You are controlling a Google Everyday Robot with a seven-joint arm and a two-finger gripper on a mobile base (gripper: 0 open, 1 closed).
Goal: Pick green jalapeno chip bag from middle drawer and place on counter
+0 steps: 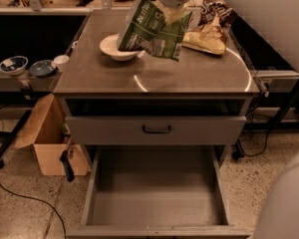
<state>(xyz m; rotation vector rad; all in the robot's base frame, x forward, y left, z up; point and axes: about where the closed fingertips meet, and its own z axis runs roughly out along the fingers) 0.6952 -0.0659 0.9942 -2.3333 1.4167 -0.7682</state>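
The green jalapeno chip bag [150, 31] hangs crinkled and tilted in the air above the back of the counter [189, 76], its lower left corner over the white bowl [118, 49]. My gripper [172, 13] comes down from the top edge and is shut on the bag's top; its fingertips are hidden by the foil. The middle drawer [157, 198] is pulled out at the bottom of the view, its grey floor bare.
A brown-and-tan chip bag [208, 30] lies at the counter's back right. A closed drawer front with a black handle [157, 129] sits above the open drawer. A cardboard box [50, 143] stands on the floor at left, with small bowls [14, 63] on a low shelf.
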